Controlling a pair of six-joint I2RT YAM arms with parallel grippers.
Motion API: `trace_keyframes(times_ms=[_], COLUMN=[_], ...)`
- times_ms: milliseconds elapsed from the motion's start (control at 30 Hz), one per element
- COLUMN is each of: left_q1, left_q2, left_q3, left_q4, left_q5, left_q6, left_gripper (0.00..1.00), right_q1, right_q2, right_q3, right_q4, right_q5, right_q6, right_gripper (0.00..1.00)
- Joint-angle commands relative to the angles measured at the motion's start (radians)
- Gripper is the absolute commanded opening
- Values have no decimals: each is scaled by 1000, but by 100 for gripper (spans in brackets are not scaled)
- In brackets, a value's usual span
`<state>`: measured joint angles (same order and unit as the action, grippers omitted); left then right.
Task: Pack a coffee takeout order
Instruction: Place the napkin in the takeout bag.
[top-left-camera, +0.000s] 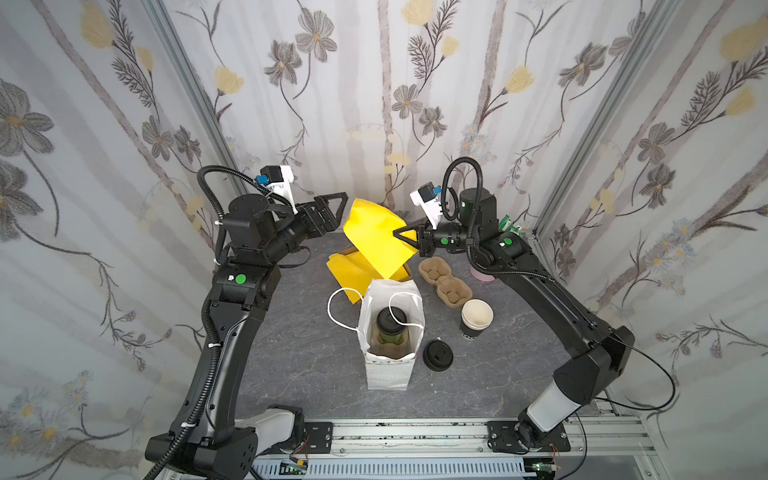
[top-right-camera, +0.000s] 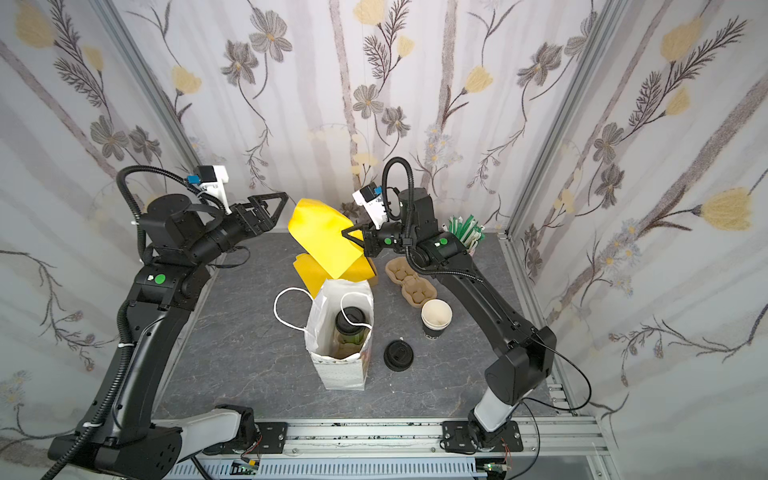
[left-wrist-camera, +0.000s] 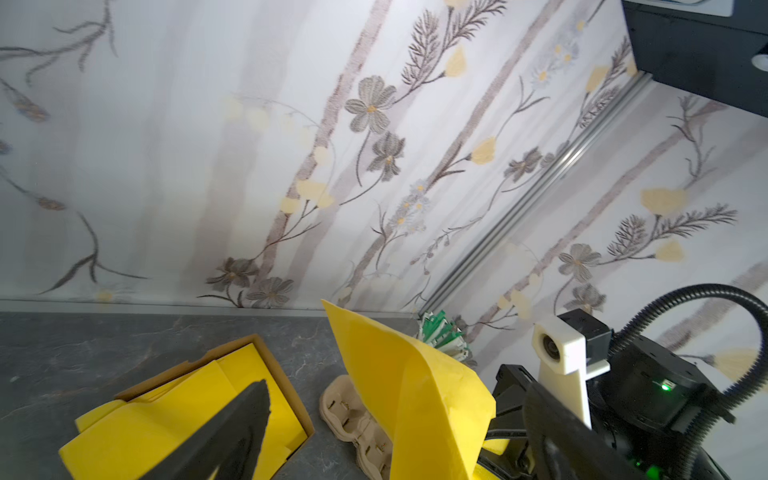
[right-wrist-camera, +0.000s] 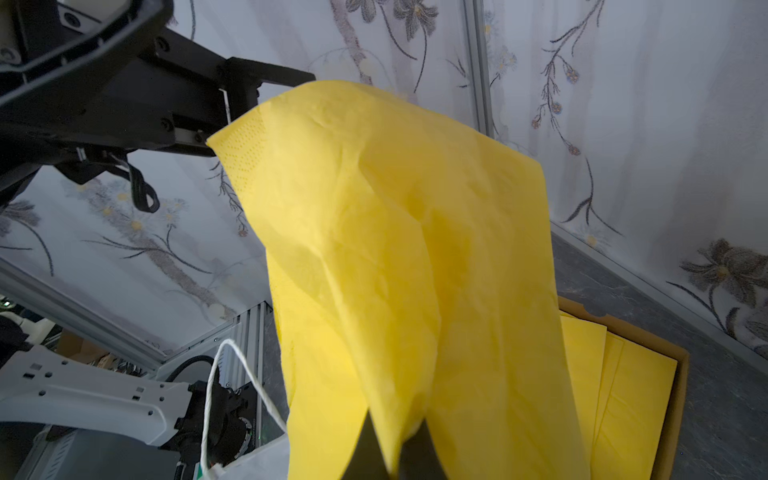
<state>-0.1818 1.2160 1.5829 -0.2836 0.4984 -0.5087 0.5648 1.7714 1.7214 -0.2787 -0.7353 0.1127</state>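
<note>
A bright yellow napkin (top-left-camera: 374, 239) (top-right-camera: 322, 239) (right-wrist-camera: 395, 249) hangs in the air over the back of the table. My right gripper (top-left-camera: 397, 235) (right-wrist-camera: 392, 432) is shut on its right edge. My left gripper (top-left-camera: 334, 210) (top-right-camera: 272, 210) stands open just left of the napkin's upper corner, with its fingers (left-wrist-camera: 241, 424) spread wide and nothing pinched. The green cup (top-left-camera: 388, 338) (top-right-camera: 347, 338) with its black lid (top-left-camera: 388, 320) stands upright inside the white paper bag (top-left-camera: 386, 374) (top-right-camera: 340, 374) at the table's middle.
A cardboard box of yellow napkins (top-left-camera: 345, 266) (left-wrist-camera: 166, 415) lies under the held one. A pulp cup carrier (top-left-camera: 444, 282), stacked black cups (top-left-camera: 476, 318) and a loose black lid (top-left-camera: 437, 355) sit right of the bag. Green-and-white straws (top-right-camera: 465, 230) stand back right.
</note>
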Motion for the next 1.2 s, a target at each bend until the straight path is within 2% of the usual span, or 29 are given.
trace_keyframes(times_ms=[0, 100, 267, 467, 600, 700, 733, 867, 900, 967, 1000, 1067, 1133, 1167], left_q1=[-12, -38, -114, -143, -165, -194, -204, -213, -212, -213, -212, -212, -212, -212], left_q2=[1, 11, 4, 18, 28, 36, 38, 16, 5, -24, -34, -65, -93, -105], left_q3=[29, 30, -16, -6, -19, -21, -14, -7, -6, -10, -12, -20, -36, -46], left_q4=[81, 83, 84, 86, 86, 86, 86, 87, 87, 89, 89, 87, 87, 87], left_q5=[190, 323, 435, 551, 645, 665, 667, 612, 591, 514, 478, 375, 298, 287], left_q6=[30, 34, 67, 81, 76, 69, 70, 90, 99, 114, 114, 111, 96, 80], left_gripper=[100, 100, 100, 99, 88, 70, 62, 14, 7, 0, 0, 0, 0, 0], right_q1=[5, 5, 10, 14, 14, 14, 14, 13, 11, 7, 2, -8, -21, -28], right_q2=[-65, -127, -200, -253, -271, -271, -272, -298, -303, -315, -319, -333, -348, -356], right_q3=[-46, -87, -116, -163, -193, -195, -197, -231, -237, -251, -256, -265, -272, -273], right_q4=[83, 96, 112, 146, 184, 227, 233, 236, 233, 218, 207, 184, 171, 159], right_q5=[-100, -173, -296, -351, -378, -410, -414, -387, -377, -346, -331, -277, -253, -236], right_q6=[-52, -55, -19, 32, 58, 112, 121, 120, 120, 120, 120, 120, 121, 123], right_gripper=[0, 0, 0, 0, 0, 0, 0, 0, 0, 0, 0, 28, 41, 53])
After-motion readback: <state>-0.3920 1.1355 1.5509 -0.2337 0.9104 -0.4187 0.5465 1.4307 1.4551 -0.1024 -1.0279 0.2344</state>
